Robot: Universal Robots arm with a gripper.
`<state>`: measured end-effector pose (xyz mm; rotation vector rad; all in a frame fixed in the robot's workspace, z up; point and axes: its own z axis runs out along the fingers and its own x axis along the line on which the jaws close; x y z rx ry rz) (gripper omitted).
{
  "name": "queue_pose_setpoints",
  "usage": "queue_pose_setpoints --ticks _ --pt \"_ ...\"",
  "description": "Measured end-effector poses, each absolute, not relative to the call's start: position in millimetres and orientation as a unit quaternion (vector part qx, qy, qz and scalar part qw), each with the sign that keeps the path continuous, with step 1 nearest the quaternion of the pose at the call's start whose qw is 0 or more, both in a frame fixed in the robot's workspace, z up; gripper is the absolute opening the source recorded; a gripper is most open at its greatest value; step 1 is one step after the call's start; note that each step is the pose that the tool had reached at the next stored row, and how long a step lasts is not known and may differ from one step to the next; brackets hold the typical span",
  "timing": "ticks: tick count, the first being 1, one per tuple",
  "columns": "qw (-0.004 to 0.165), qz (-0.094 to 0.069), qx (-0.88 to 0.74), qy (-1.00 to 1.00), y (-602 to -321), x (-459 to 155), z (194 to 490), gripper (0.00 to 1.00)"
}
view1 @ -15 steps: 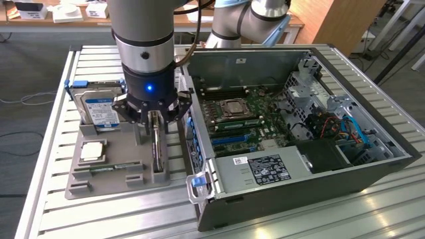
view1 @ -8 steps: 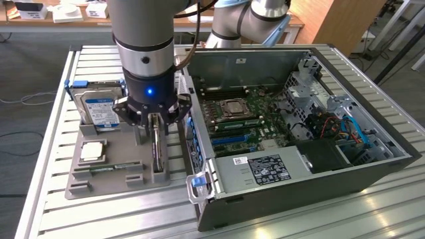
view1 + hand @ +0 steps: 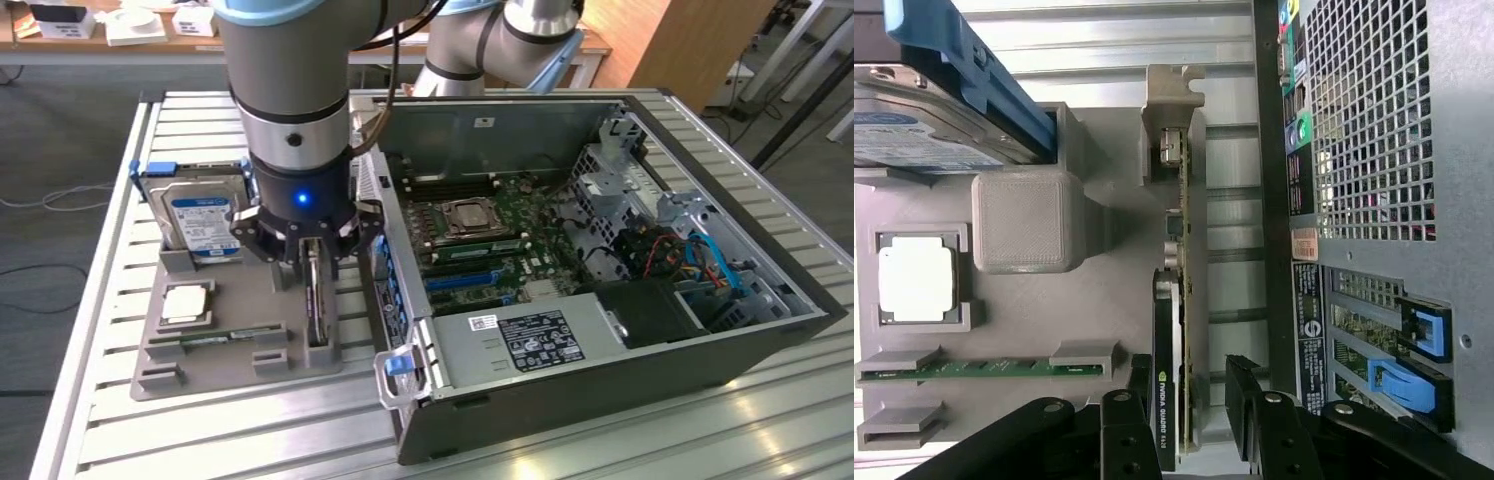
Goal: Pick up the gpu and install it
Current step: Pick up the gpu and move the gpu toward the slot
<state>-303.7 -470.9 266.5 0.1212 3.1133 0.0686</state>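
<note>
The gpu [image 3: 316, 312] stands on its long edge in a slot of the grey holder tray [image 3: 220, 372], beside the open computer case [image 3: 607, 330]. In the wrist view the gpu [image 3: 1180, 250] shows edge-on, its metal bracket [image 3: 1172, 95] at the far end. My gripper [image 3: 311, 262] hangs right over the card. In the wrist view my gripper [image 3: 1192, 395] straddles it, open, with one black finger on each side of the card. A small gap shows on the case side.
The tray also holds a silver hard drive [image 3: 200, 222] with a blue-white label, a processor chip [image 3: 184, 305] and a green memory stick [image 3: 214, 341]. Inside the case lie the motherboard [image 3: 481, 245] and its blue slots [image 3: 461, 281]. The case's rear grille [image 3: 1364, 130] is close beside the card.
</note>
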Motion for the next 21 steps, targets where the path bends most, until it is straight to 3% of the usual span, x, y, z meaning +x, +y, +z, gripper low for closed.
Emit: queue_pose_setpoints --ticks 21 --pt "0.013 0.022 0.041 0.999 -464.6 -309.9 255.0 0.43"
